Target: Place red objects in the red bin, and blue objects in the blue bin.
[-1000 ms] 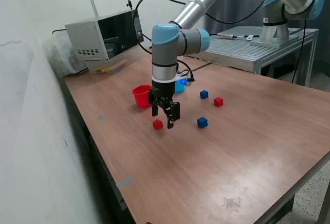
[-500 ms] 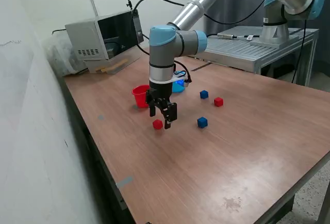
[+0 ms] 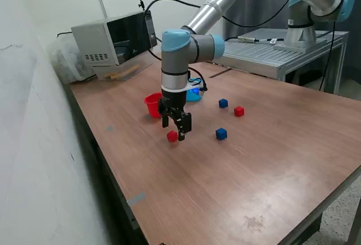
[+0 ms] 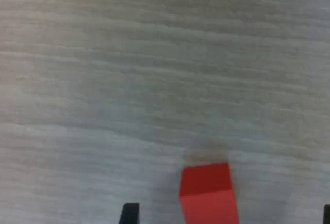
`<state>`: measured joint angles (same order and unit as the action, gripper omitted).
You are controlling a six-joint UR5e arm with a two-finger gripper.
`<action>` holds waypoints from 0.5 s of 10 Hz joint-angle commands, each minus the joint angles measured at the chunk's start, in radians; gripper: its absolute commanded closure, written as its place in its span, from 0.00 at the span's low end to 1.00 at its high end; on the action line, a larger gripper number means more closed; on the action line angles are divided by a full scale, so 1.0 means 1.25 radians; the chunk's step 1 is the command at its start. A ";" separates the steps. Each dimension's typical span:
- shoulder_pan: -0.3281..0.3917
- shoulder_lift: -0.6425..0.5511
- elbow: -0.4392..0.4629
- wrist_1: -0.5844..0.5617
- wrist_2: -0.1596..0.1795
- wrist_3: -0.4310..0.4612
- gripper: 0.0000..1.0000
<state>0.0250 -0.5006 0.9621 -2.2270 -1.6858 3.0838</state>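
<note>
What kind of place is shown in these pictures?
Probably a robotics lab or workshop: a wooden table holds small cubes and cups for sorting, a metal bench carries the arm's base, and a grey box-shaped device stands behind.

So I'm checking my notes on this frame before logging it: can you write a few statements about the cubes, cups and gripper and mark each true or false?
1. The gripper is open over a red cube. True.
2. A cube is already in the red cup. False: none shows inside.
3. Two blue cubes sit on the table. True.
4. The other red cube is held. False: it lies on the table.
</note>
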 commanded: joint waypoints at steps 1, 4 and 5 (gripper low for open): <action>-0.004 0.010 0.001 -0.002 0.000 0.000 0.00; -0.005 0.011 0.000 -0.002 0.001 0.000 0.00; -0.005 0.011 -0.003 -0.002 0.001 -0.002 0.00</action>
<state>0.0199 -0.4881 0.9625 -2.2287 -1.6847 3.0832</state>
